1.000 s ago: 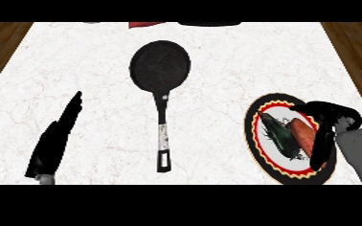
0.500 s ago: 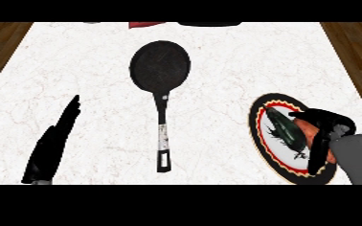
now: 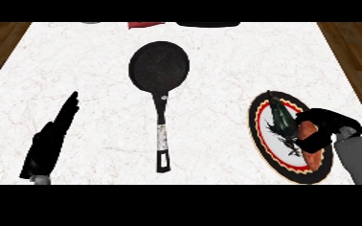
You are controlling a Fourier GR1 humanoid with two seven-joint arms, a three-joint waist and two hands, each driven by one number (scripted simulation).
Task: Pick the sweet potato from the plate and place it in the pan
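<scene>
Fingers (image 3: pixel 320 119): I see my right hand (image 3: pixel 326 124) curled round the sweet potato (image 3: pixel 309 132) (over plate (image 3: pixel 263 139), near right).
Left hand (image 3: pixel 51 141): straight, together.
Pan (image 3: pixel 159 67): centre.

My right hand (image 3: pixel 322 130) enters at the lower right on its grey forearm, fingers and thumb curled inward, closed around an orange piece that shows between them. My left hand (image 3: pixel 53 136) lies at the lower left, fingers straight and together, pointing up and slightly right, holding nothing.
</scene>
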